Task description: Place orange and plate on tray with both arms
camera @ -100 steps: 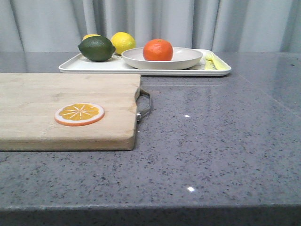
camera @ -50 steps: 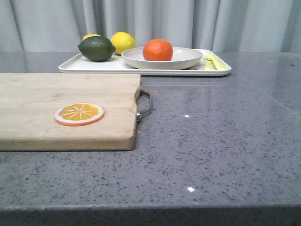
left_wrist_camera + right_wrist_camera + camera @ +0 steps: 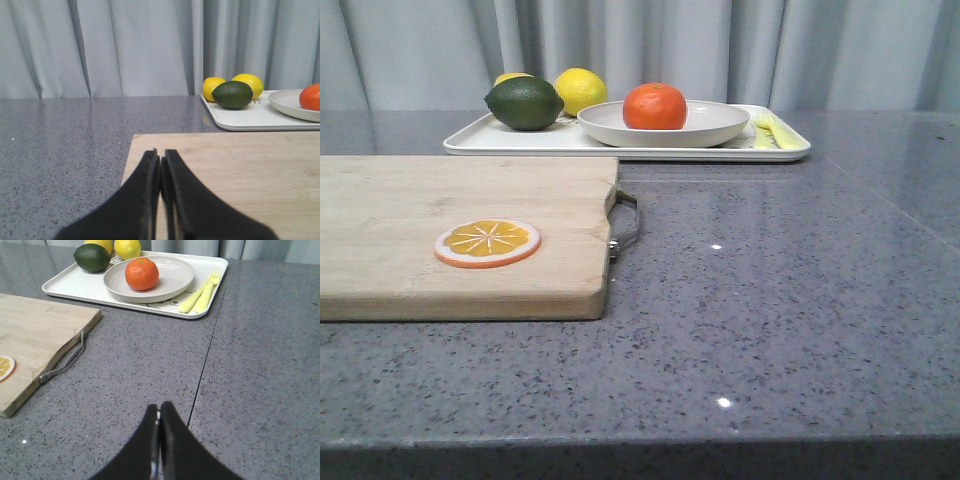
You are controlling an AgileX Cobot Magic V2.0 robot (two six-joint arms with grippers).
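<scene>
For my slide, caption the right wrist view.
Shut right gripper over the countertop; orange in plate on tray.

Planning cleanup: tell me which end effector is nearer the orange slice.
Left. The left end effector is over the cutting board holding the slice; the right is over bare counter.

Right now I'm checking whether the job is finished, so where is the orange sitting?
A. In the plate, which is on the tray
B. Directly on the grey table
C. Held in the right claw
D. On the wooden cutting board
A. The orange rests in the plate, and the plate stands on the white tray; both claws are shut, hold nothing and are away from it.
</scene>
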